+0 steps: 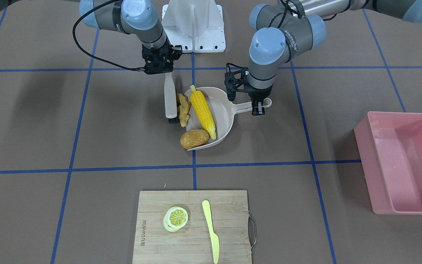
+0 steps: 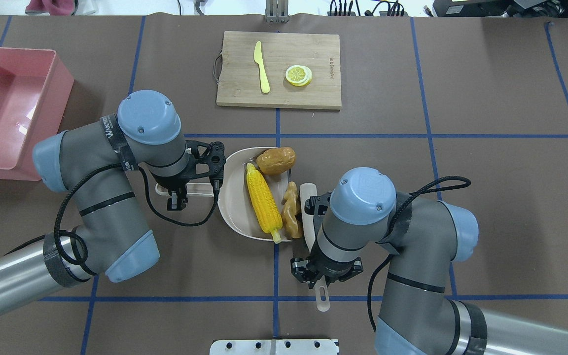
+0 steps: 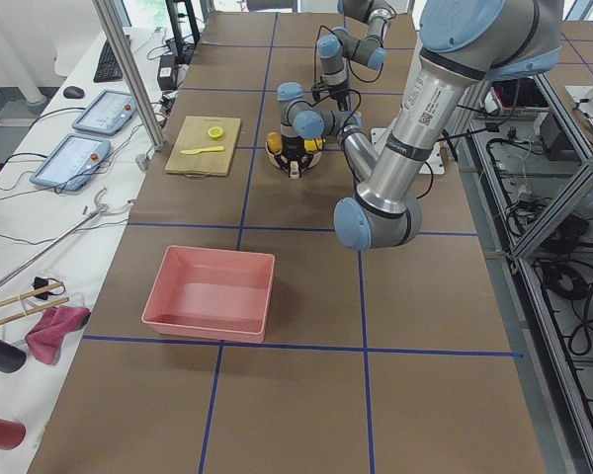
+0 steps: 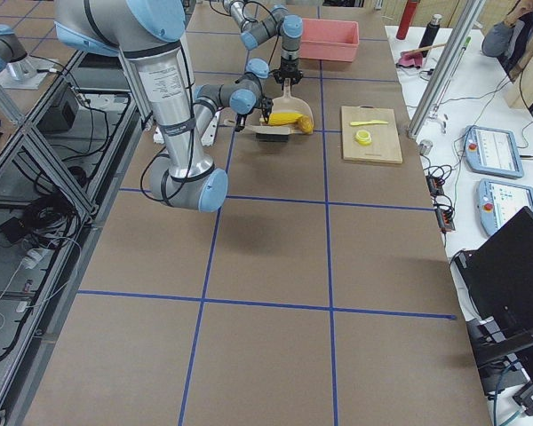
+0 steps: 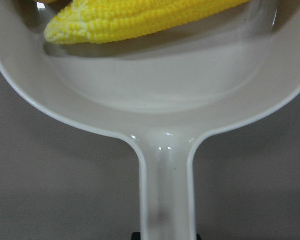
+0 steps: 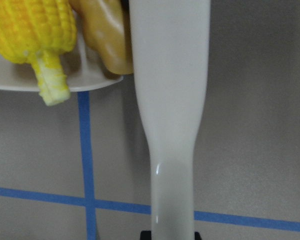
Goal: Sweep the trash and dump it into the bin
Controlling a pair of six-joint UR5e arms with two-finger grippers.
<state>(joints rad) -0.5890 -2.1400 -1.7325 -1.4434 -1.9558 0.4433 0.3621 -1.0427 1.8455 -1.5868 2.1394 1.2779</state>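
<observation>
From the dustpan [image 1: 224, 117] to the pink bin [image 1: 370, 165] the table [image 1: 288, 205] is bare — a wide open lane. On the pan's other side the brush [image 1: 169, 97] stands right against the ginger [image 1: 184, 110], so no room there. The potato [image 1: 194, 138] seems to sit half over the pan's lip. The cutting board [image 1: 229, 212] lies well apart — out of the way.

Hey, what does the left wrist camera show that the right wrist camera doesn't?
Only the left wrist view: the dustpan handle widening into the pan's rounded back wall, with the tapered end of the corn cob lying inside.
Only the right wrist view: the white brush handle, the ginger root next to it, the cob's stalk end, and blue tape lines.
Both: corn cob, dustpan, and the brown table.
</observation>
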